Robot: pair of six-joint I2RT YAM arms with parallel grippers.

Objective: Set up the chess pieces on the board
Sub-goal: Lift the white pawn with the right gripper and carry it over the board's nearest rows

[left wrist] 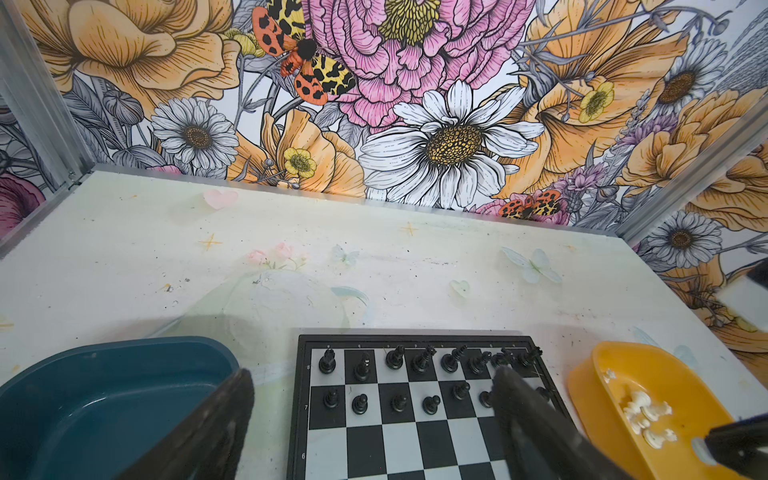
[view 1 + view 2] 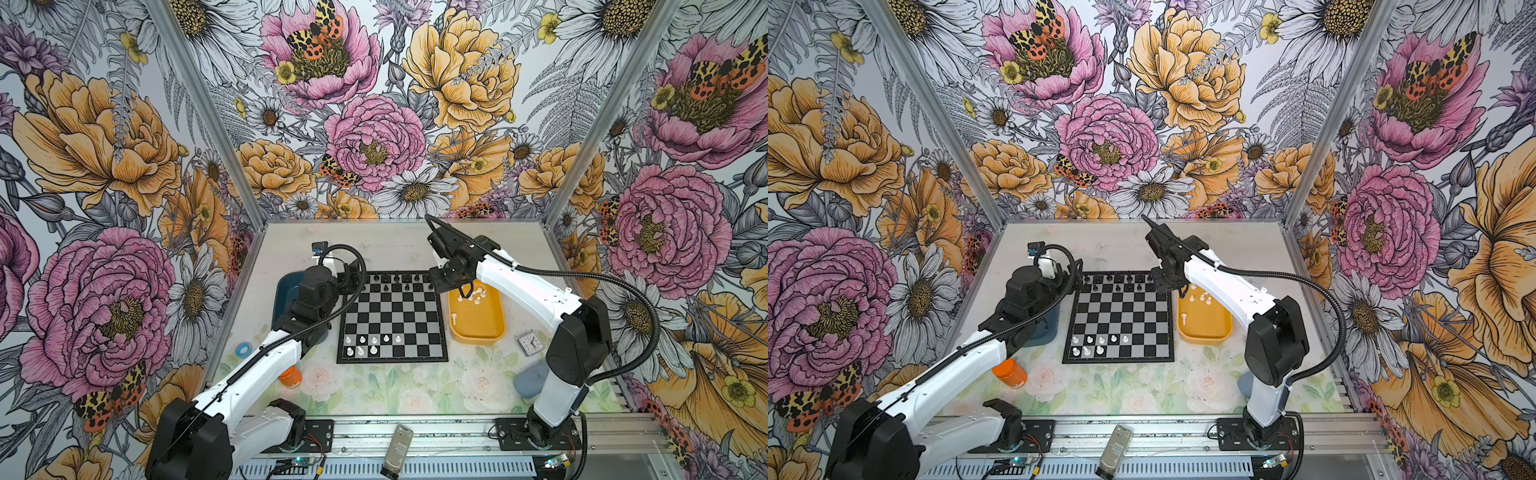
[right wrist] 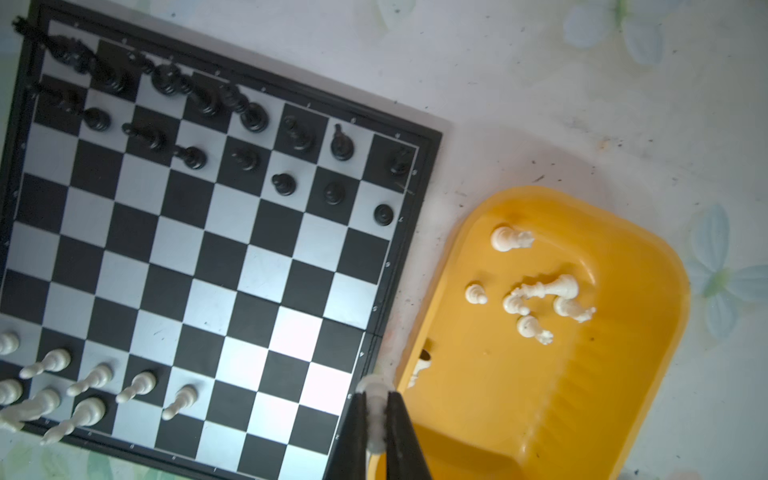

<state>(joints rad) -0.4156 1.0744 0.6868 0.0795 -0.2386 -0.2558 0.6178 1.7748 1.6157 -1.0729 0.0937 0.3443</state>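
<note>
The board (image 2: 395, 320) lies mid-table, with black pieces (image 2: 399, 282) along its far rows. Several white chess pieces (image 2: 368, 345) stand on its near left squares. More chess pieces (image 3: 536, 299) lie loose in the yellow tray (image 3: 540, 395) to the right of the board. My right gripper (image 3: 376, 401) hovers over the tray's edge next to the board, shut on one white chess piece (image 3: 374, 388). My left gripper (image 1: 371, 374) is open above the board's far left corner, with nothing between its fingers (image 1: 237, 399).
A dark blue tray (image 2: 286, 291) sits left of the board, under the left arm. An orange bottle (image 2: 290, 376) and a blue ring (image 2: 242, 350) lie at the near left. At the near right are a small clock (image 2: 527, 344) and a blue-grey pad (image 2: 532, 380).
</note>
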